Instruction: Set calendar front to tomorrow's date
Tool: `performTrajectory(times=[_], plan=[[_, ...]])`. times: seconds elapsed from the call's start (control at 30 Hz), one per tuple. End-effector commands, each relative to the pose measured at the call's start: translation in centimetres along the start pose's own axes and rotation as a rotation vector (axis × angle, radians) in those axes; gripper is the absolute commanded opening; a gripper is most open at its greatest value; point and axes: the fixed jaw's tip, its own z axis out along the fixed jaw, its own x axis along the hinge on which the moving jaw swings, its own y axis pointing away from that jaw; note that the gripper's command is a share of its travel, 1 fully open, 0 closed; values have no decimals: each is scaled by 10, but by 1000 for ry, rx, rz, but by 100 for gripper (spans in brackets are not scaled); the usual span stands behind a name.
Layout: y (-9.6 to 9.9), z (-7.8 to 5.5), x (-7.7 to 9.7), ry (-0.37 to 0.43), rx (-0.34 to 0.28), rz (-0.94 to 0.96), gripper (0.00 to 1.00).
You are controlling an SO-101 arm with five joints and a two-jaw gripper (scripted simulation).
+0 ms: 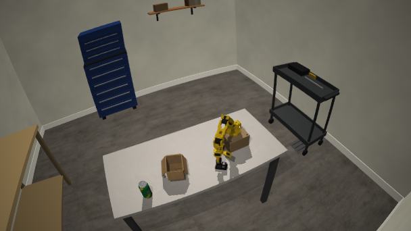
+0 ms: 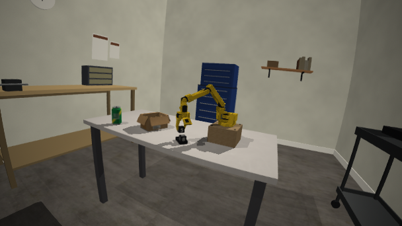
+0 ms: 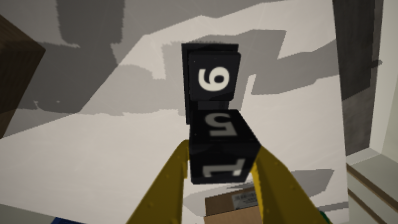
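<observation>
Holding one digit cube (image 2: pixel 181 129) (image 3: pixel 223 146) pinched in the gripper (image 2: pixel 181 127) (image 3: pixel 221 159), above the tray (image 1: pixel 216 168) (image 2: pixel 181 142) (image 3: pixel 185 85). The other cube (image 2: pixel 182 139) (image 3: pixel 214 77) sits therein. Suggest confirming the front digit, squaring, then lowering gently.
</observation>
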Motion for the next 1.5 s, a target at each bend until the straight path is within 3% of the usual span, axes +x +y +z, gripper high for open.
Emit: performTrajectory(times=[0.0, 1.17, 1.47], plan=[[1, 0, 1, -3, -6, -5, 0], [2, 0, 3, -2, -6, 5, 0], [2, 5, 3, -2, -6, 5, 0]])
